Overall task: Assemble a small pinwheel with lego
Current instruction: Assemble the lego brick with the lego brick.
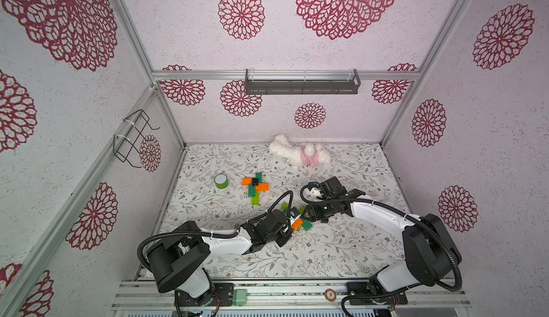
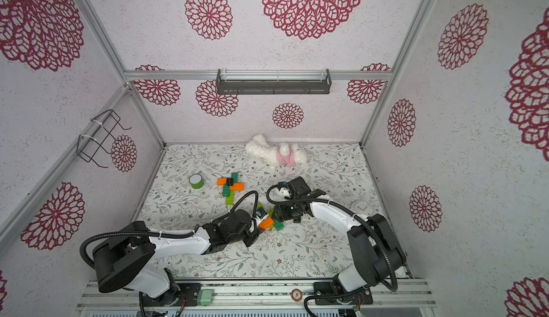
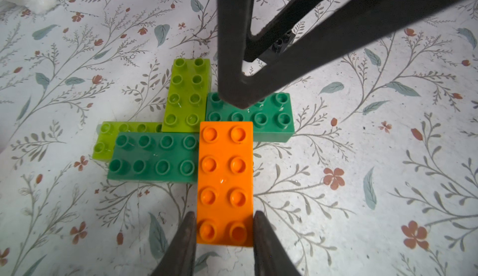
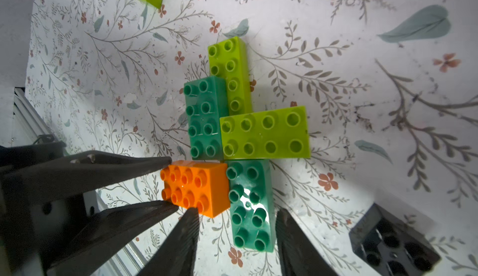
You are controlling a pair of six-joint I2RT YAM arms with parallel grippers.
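- Left wrist view: the left gripper (image 3: pixel 225 213) is shown with its fingers pressed against both long sides of the orange brick (image 3: pixel 224 168), near one end, so this brick is held.
- The orange brick is seen tilted and raised off the table (image 3: pixel 388 158), its other end set against the upper lime brick (image 3: pixel 187 96) and the straddled green brick (image 3: pixel 274 127).
- Alongside it, the stacked green brick (image 3: pixel 152 158) is laid over part of the lower lime brick (image 3: pixel 101 142).
- These five bricks are arranged as a pinwheel-like lego cluster (image 2: pixel 278 225), which is found in both top views near the table's middle, between the two grippers.
- In the right wrist view, the right gripper (image 4: pixel 236 209) is placed with one finger on each side of the straddled green brick. A gap is visible on both sides, so the fingers are parted and nothing is gripped.
- A loose black brick (image 4: pixel 393 241) is seen on the table near the right gripper, apart from the cluster.
- Farther out, in both top views, a second lego cross (image 1: pixel 255 188) with a black square (image 1: pixel 255 181) at its centre is seen well apart from both grippers.
- A green tape roll (image 1: pixel 221 181) is stood near that cross.
- A white plush toy (image 1: pixel 298 153) is laid by the far wall, where a grey shelf (image 1: pixel 301 86) is mounted.
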